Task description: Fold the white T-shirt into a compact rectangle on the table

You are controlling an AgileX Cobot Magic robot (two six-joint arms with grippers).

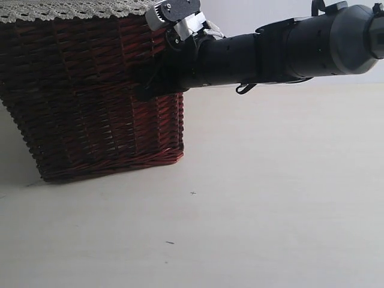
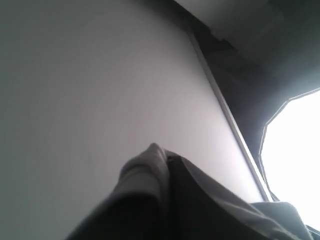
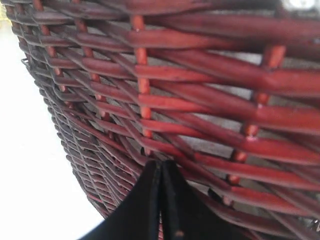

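The white T-shirt is showing plainly in none of the views and is not lying on the bare cream surface (image 1: 270, 198). It is probably sitting out of sight inside the dark red wicker basket (image 1: 102, 102), whose rim a lace-edged cloth (image 1: 72, 9) is draping, so its long axis cannot be told. The right arm (image 1: 270, 51) is hovering at the basket's upper corner, with the right pincer (image 3: 161, 172) pressed together, empty, its tips just beside the weave. The left pincer (image 2: 162, 160) is also closed and is facing a pale wall (image 2: 100, 75). Whether the grey fold (image 2: 145, 167) at its tips is cloth cannot be told. The right arm is looking the nearer to the basket.
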